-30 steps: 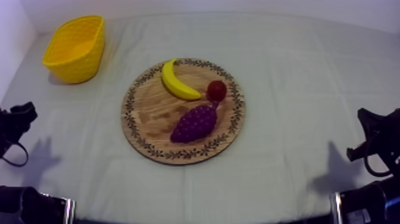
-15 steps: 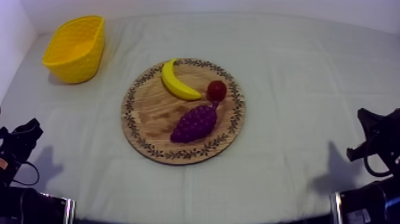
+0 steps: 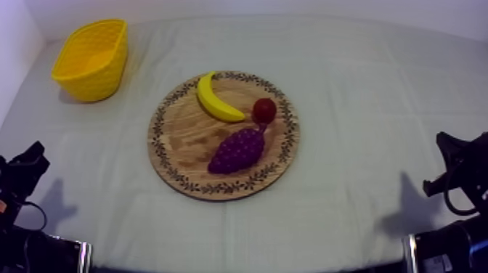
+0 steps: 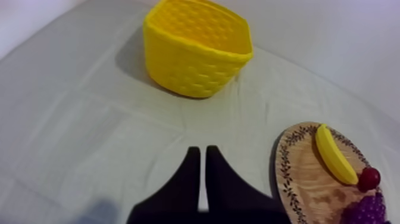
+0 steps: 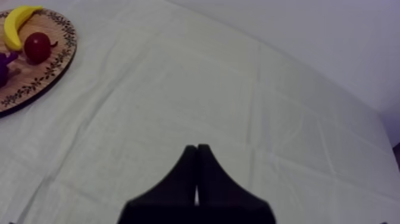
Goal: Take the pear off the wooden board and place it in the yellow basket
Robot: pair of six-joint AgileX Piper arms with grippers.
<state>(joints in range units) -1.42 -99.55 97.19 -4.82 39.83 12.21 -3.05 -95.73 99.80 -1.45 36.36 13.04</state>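
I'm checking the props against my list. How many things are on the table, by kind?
Toy fruit: 3 (banana, small red fruit, bunch of grapes)
Wooden board: 1
Yellow basket: 1
Total: 5

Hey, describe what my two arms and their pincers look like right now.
The left pincer and right pincer each have two matte black fingers, tapering from a wide base to blunt tips. From above, the left arm and right arm are black, angular shapes, each with a shiny silver band low down.
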